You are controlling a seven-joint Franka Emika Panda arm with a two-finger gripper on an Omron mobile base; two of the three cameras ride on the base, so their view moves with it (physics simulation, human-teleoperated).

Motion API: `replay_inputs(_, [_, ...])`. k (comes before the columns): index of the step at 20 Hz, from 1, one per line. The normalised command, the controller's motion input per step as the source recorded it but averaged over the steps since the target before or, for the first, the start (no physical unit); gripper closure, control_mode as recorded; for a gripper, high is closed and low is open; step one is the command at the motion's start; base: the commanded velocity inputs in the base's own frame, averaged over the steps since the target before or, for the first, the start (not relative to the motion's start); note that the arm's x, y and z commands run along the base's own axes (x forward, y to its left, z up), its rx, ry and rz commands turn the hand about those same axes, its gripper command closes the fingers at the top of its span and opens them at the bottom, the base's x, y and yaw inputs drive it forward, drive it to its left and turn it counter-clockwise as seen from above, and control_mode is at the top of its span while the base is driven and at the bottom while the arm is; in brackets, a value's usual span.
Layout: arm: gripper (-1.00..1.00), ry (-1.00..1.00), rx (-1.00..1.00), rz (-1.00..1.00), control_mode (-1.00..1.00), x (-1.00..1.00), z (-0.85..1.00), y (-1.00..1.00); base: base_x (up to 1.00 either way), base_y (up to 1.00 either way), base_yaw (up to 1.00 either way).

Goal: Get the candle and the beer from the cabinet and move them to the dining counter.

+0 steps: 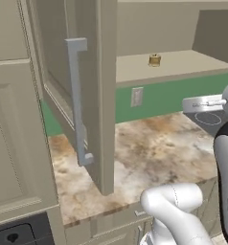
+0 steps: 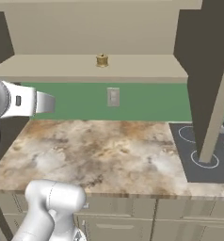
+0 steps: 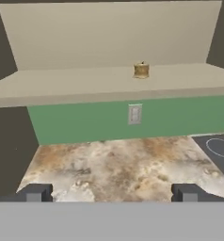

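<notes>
The end effector (image 3: 111, 193) has its two fingers (image 3: 35, 193) fully apart, with nothing between them and touching nothing. It hangs in the air above the stone bench (image 3: 123, 164), facing the open cabinet (image 3: 104, 37). The candle (image 3: 141, 70) stands upright on the cabinet shelf (image 3: 62, 87), alone, well apart from the end effector. Below the shelf there is a green wall with a white socket (image 3: 134, 114). The cabinet door (image 1: 87, 95) is swung open at the left.
</notes>
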Motion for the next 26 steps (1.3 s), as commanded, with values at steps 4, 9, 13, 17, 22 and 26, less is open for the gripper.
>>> replay_inputs(4, [-1.00, 0.00, 0.00, 0.00, 1.00, 0.00, 0.00, 0.00, 0.56, -0.31, 0.24])
replay_inputs(9, [-1.00, 0.00, 0.00, 0.00, 1.00, 0.00, 0.00, 0.00, 0.26, -0.47, 0.14])
replay_inputs(13, [-1.00, 0.00, 0.00, 0.00, 1.00, 0.00, 0.00, 0.00, 0.24, -0.65, 0.17])
replay_inputs(17, [-1.00, 0.00, 0.00, 0.00, 1.00, 0.00, 0.00, 0.00, 0.14, -0.80, 0.17])
replay_inputs(22, [-1.00, 0.00, 0.00, 0.00, 1.00, 0.00, 0.00, 0.00, 0.00, -0.82, 0.01])
replay_inputs(26, [-1.00, 0.00, 0.00, 0.00, 1.00, 0.00, 0.00, 0.00, -0.06, -0.82, 0.00])
